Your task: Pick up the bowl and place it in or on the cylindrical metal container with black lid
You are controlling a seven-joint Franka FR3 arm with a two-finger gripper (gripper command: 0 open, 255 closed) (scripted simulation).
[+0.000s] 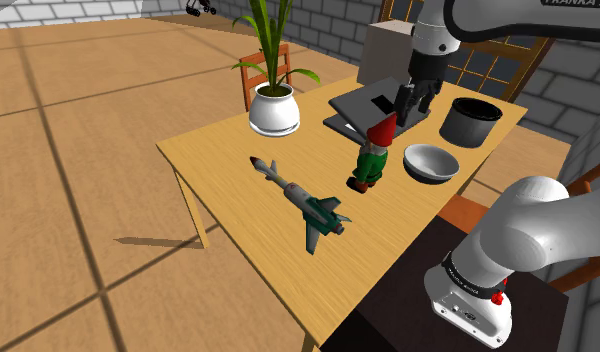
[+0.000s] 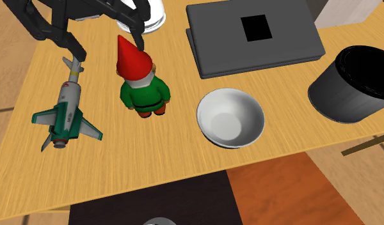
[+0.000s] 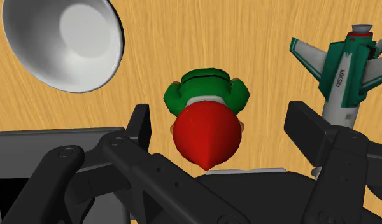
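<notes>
Wide apart and empty, the fingers of the all-black two-finger gripper (image 3: 223, 114) hang over the red-hatted, green-coated garden gnome figure (image 3: 205, 121), not over the task's thing. The plain white-grey round bowl (image 2: 230, 118) sits upright on the light wooden table (image 2: 184, 172), just beside the gnome and apart from it. The dark cylindrical container with a black top (image 2: 354, 86) stands near the bowl on its other side.

A straight descent from here would likely land on the gnome's hat, knocking the gnome over or clasping it by mistake. The gripper has to shift sideways toward the bowl first. Even then the gnome stands close enough that an outer finger could clip it. The bowl's smooth sloping wall may also slip out of a rim pinch.

From the wrist view, the hat lies squarely between the fingers, with the green-winged white toy jet (image 3: 346, 70) off to one side. The shoulder view leaves that alignment vague, its gripper (image 1: 413, 100) seeming to hang over the flat dark grey laptop-like slab (image 1: 373, 108). It does show the gripper's height above the table and the container (image 1: 470, 122) just beyond the bowl (image 1: 430, 163).
</notes>
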